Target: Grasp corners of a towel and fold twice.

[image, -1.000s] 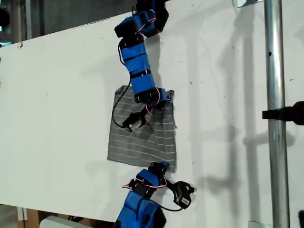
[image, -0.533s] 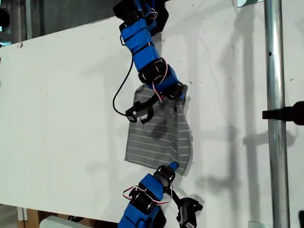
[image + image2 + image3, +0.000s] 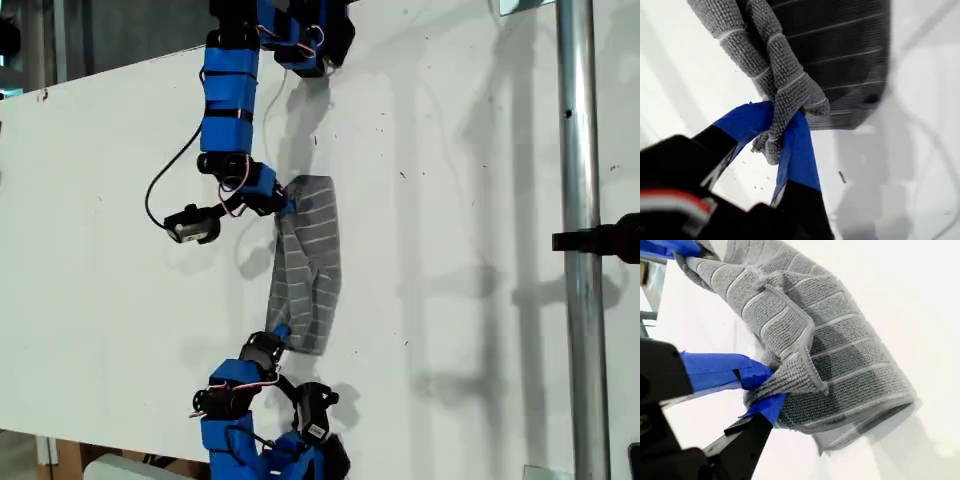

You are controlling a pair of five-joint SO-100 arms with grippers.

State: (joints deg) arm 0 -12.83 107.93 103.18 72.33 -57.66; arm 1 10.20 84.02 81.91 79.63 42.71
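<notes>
The grey striped towel (image 3: 310, 260) hangs doubled over in a narrow band above the white table (image 3: 120, 280). One blue arm reaches in from the exterior view's top, and its gripper (image 3: 283, 203) pinches the towel's upper corner. A second arm from the exterior view's bottom pinches the lower corner with its gripper (image 3: 278, 335). The wrist views do not show which arm is which. My first gripper (image 3: 777, 135) is shut on a bunched corner of the towel (image 3: 790, 85). My second gripper (image 3: 765, 390) is shut on another corner of the towel (image 3: 840, 350), which curls over away from it.
A metal pole (image 3: 580, 250) with a black clamp (image 3: 605, 240) stands at the exterior view's right. The table's edge runs along the exterior view's top and bottom. A black cable (image 3: 160, 185) loops from the upper arm.
Both arms have swung toward the exterior view's left, carrying their corners with them. The towel has gone from lying spread flat to a lifted, folded-over narrow band.
</notes>
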